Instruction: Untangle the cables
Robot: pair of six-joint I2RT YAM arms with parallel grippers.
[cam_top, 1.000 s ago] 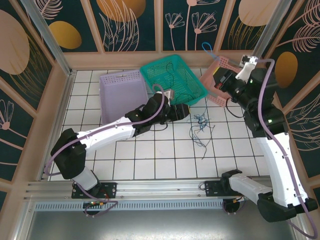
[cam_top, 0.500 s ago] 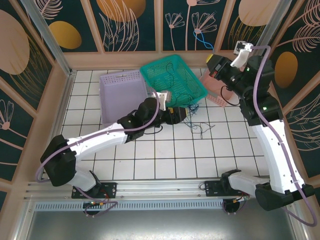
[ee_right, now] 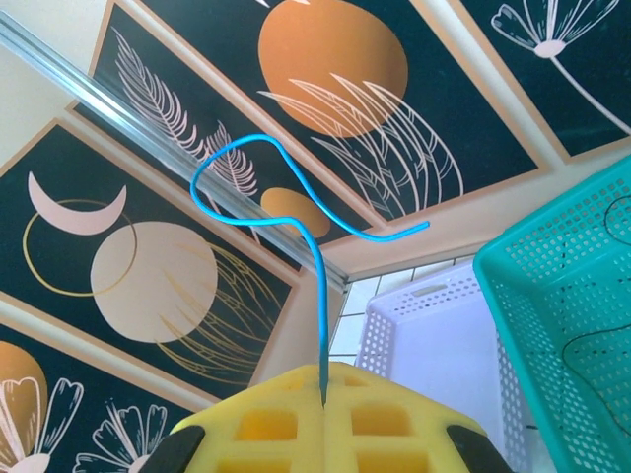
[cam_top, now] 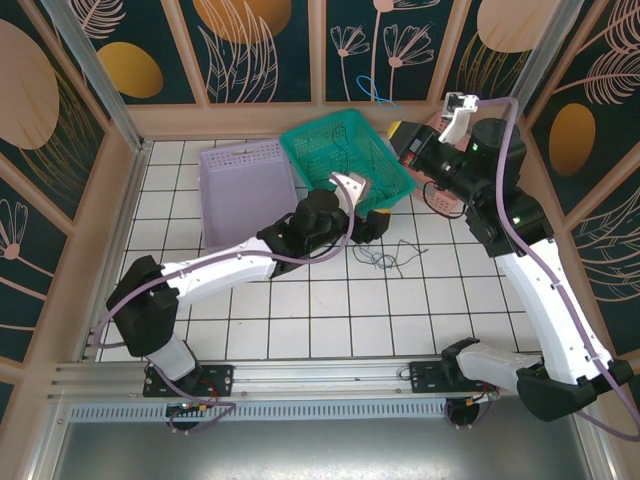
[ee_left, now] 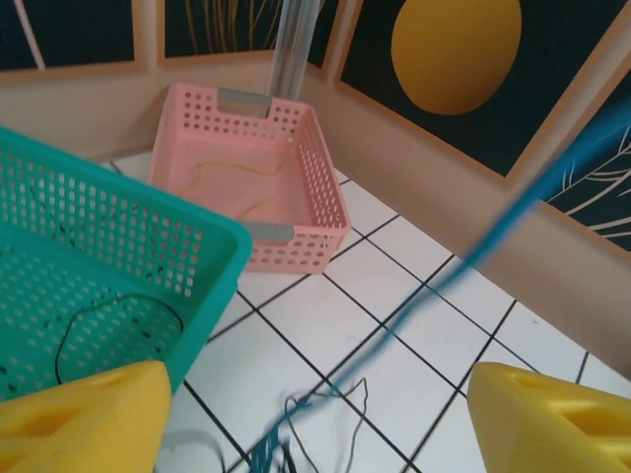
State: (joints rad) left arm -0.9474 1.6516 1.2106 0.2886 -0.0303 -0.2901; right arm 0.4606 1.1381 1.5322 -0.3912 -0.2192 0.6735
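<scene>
Looking at a white tiled table (cam_top: 300, 310) first, with a lavender basket (cam_top: 245, 190) far left, a teal basket (cam_top: 345, 155) just right of it and a pink basket (ee_left: 256, 187) far right. Then the left gripper (ee_left: 315, 424), spread wide, well above the tiles near the teal basket, gripping nothing. Then the right gripper (ee_right: 323, 409) up high at the far right, pinching the blue cable (ee_right: 320, 266), strung down to the tiles beside the black cable (cam_top: 380, 262).
</scene>
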